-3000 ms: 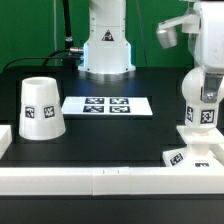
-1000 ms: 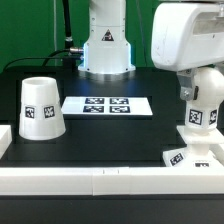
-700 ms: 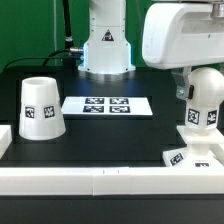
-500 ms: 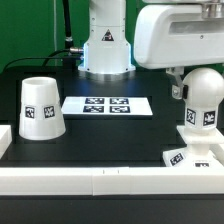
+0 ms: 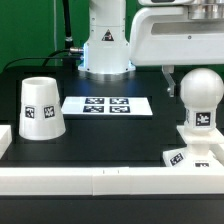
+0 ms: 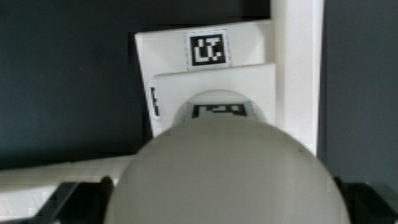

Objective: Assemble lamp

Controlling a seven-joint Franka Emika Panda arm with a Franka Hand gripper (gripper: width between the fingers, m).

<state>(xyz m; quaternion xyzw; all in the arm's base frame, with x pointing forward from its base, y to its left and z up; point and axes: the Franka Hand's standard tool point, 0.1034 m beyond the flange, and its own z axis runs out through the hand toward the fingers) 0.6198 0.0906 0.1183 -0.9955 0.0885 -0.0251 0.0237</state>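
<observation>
The round-headed bulb (image 5: 200, 98) stands upright on the flat square base (image 5: 190, 156) at the exterior view's right. My gripper (image 5: 198, 85) comes down from above, its wide white hand over the bulb. One dark finger (image 5: 168, 82) lies against the head's side. In the wrist view the bulb's head (image 6: 222, 160) fills the space between the two dark fingers (image 6: 80, 200), and the base (image 6: 222, 70) with its tag lies beneath. The gripper (image 6: 217, 200) is shut on the bulb. The tapered shade (image 5: 40, 107) stands apart at the exterior view's left.
The marker board (image 5: 107, 105) lies flat between the shade and the bulb. White rails (image 5: 100, 182) edge the table's front. The robot's base column (image 5: 106, 45) stands at the back.
My hand has turned about the bulb, its broad side now facing the exterior camera. The bulb's head, partly hidden before, shows fully. The shade has not moved.
</observation>
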